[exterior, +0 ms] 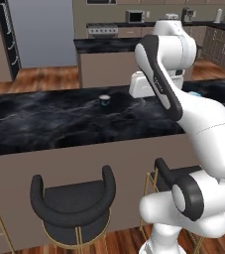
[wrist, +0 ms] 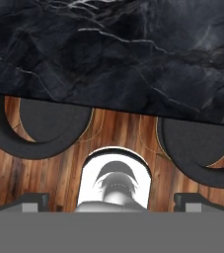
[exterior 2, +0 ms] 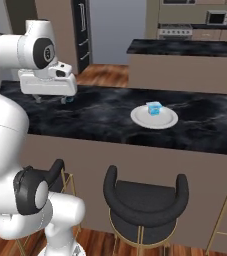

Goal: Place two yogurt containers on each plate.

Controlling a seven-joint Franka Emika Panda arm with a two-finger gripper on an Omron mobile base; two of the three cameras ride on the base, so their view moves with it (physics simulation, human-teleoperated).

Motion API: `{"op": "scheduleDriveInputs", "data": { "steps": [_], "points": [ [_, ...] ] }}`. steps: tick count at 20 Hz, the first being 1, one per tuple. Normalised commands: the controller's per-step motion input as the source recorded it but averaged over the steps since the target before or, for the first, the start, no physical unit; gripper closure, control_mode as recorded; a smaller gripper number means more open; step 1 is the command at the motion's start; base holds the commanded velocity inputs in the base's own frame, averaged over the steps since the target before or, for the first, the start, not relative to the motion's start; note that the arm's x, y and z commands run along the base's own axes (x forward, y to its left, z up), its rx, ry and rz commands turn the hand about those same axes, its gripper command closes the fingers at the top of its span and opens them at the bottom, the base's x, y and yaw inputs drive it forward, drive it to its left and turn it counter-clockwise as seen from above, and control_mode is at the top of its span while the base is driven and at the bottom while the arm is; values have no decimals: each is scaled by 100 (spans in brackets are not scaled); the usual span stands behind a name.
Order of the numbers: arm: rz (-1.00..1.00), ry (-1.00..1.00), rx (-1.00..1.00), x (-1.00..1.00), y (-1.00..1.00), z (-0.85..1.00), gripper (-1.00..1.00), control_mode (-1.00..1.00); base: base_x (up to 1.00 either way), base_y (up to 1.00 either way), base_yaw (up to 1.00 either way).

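The hand (exterior 2: 50,99) hovers spread over the black counter (exterior 2: 105,115); 1 plate (exterior 2: 154,119) holds seemingly 1 blue yogurt container (exterior 2: 154,107).

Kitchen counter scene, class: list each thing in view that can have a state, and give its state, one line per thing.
Plate: flat on the black counter, holding one yogurt cup.
Light blue yogurt cup: upright on the plate.
Dark yogurt cup: upright on the counter, off any plate.
Pincer: open, holding nothing, above the counter.
Bar stool: upright, tucked at the counter.
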Motion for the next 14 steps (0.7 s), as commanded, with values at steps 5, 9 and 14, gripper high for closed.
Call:
{"op": "scheduleDriveInputs", "data": {
  "steps": [5, 9, 14],
  "points": [
    [0, 0, 0, 0, 0, 0, -100, 100, 79, 20, -1],
    [0, 0, 0, 0, 0, 0, -100, 100, 88, 27, 0],
    [0, 0, 0, 0, 0, 0, -100, 100, 55, 21, 0]
  ]
}}
